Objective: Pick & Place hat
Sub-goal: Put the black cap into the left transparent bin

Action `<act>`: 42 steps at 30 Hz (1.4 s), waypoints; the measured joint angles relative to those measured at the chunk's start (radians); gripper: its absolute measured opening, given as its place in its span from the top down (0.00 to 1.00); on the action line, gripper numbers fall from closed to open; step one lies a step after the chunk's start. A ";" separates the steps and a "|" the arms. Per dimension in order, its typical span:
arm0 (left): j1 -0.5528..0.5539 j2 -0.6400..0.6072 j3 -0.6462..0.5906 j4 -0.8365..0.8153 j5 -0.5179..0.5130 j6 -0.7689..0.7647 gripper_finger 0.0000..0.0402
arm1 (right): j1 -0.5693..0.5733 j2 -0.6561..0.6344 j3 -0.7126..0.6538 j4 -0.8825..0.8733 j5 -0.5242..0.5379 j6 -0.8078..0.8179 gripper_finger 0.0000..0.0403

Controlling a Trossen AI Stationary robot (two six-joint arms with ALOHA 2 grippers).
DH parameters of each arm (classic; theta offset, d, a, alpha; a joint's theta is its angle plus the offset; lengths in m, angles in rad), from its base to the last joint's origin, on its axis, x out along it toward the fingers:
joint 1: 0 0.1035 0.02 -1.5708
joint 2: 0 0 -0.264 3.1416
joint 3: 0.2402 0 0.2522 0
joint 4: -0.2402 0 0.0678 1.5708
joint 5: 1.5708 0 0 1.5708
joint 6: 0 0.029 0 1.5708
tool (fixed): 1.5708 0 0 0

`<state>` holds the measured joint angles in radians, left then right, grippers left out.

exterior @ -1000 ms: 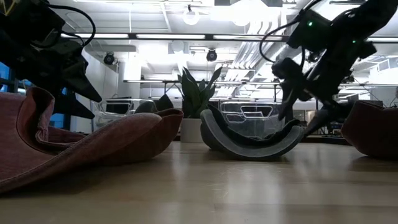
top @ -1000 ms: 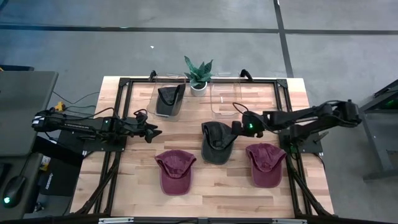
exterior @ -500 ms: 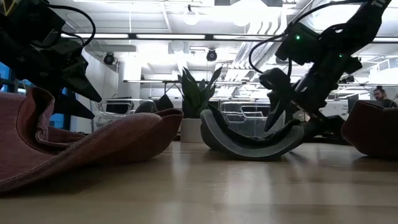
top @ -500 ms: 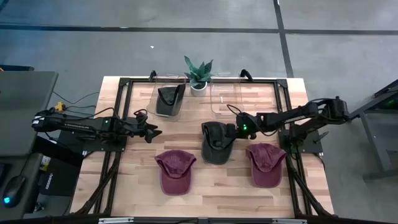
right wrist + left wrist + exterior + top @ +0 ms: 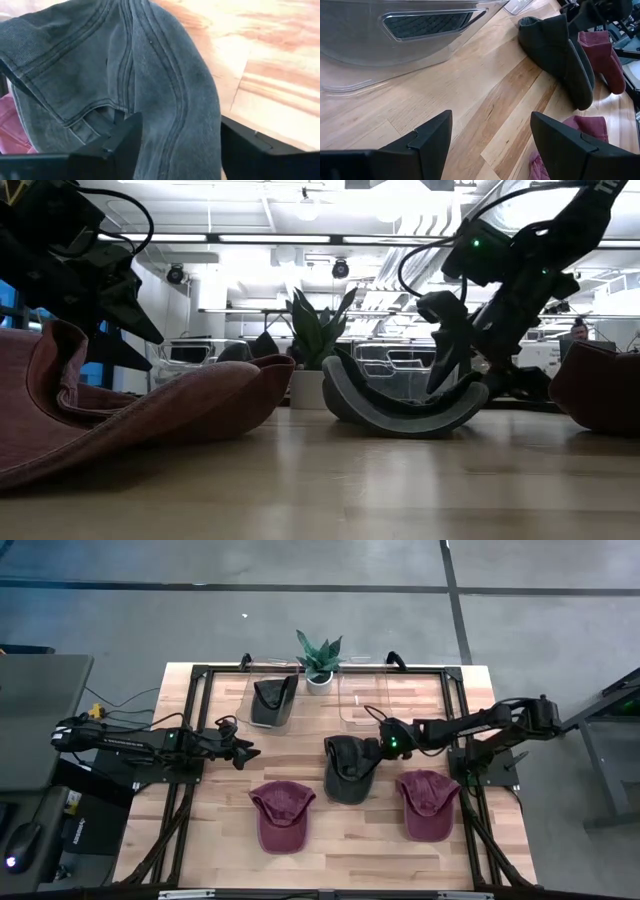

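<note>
A dark grey hat (image 5: 345,772) lies upside down mid-table, resting on its crown (image 5: 400,405). My right gripper (image 5: 372,747) is open and low at the hat's right-hand side. In the right wrist view its fingers (image 5: 122,142) stand on either side of the hat's crown wall (image 5: 170,85). One maroon hat (image 5: 282,812) lies near the front edge, another (image 5: 428,802) to its right. My left gripper (image 5: 248,752) hovers open, left of the hats, over bare wood (image 5: 491,117). My right gripper straddles the right-hand wall of the dark grey hat (image 5: 180,115), coming slanting down from the table's right. One finger (image 5: 440,355) is on the hollow side and one outside. I cannot tell whether either finger touches the cloth. The hat lies on the table.
Two clear bins stand at the far edge: the left one (image 5: 272,700) holds a dark hat, the right one (image 5: 362,698) shows nothing inside. A potted plant (image 5: 319,660) stands between them. Bare wood lies between my left gripper and the hats.
My right gripper has moved toward the table's left and down, closing in on the dark grey hat until its open fingers stand over the hat's right-hand wall. The hat has stayed in place.
</note>
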<state>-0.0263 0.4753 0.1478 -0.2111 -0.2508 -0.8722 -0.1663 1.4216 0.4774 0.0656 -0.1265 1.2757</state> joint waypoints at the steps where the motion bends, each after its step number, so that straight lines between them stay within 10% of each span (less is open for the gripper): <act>1: 0.000 0.000 0.000 0.000 0.000 0.000 0.35 | -0.002 0.000 0.000 0.000 0.000 -0.007 0.49; 19: 0.000 0.000 0.000 0.000 0.000 0.000 0.35 | -0.004 0.000 -0.001 0.018 -0.045 -0.185 0.98; 42: 0.000 0.000 0.000 0.000 0.000 0.000 0.35 | 0.010 -0.075 -0.002 0.063 -0.148 -0.308 1.00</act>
<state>-0.0261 0.4755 0.1482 -0.2111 -0.2512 -0.8722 -0.1565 1.3467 0.4759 0.1288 -0.2744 0.9672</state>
